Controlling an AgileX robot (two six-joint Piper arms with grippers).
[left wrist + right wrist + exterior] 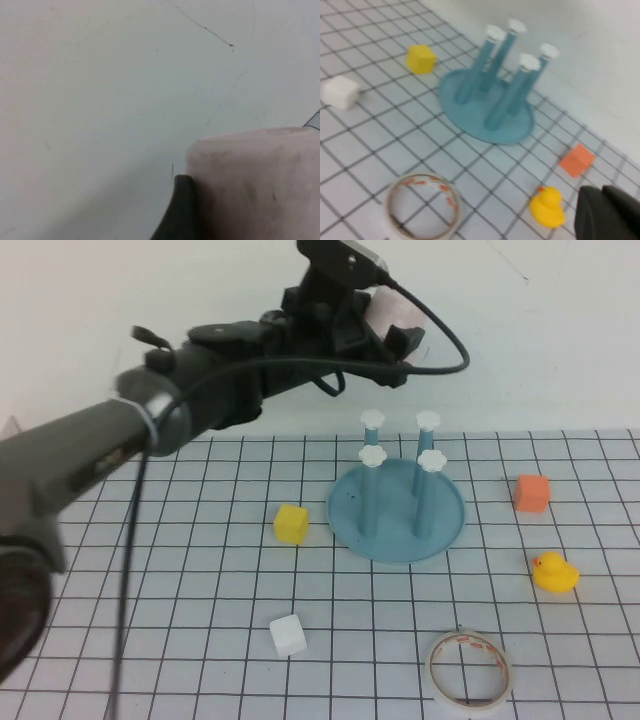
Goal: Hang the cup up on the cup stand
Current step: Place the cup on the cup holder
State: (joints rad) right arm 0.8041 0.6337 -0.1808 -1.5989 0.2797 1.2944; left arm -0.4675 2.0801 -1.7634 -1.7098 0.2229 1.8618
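- Cup (392, 308), pale pink, sits between the fingers of the left gripper (385, 328), which grasps it high in the air, above and behind the cup stand (397, 502); in the left wrist view the cup's pink wall (255, 180) fills the lower corner with one dark finger (180, 212) pressed against its side.
- The left arm (120, 455) reaches in from the robot's left, across the near-left part of the table.
- The right gripper (607, 215) is clenched on nothing; only its dark tip shows in the right wrist view, above the table on the right side near the yellow duck (547, 206).
- The cup stand's teal dish carries four upright blue posts with white flower caps; nothing hangs on any post and the dish holds nothing else.
- On the gridded table (200, 640): a yellow cube (291, 523) just left of the stand, a white cube (287, 635) nearer the robot, a tape roll (467, 670) at the near edge, an orange cube (531, 493) and the duck to the right.
- Open room lies directly above the posts and between the stand and the tape roll.
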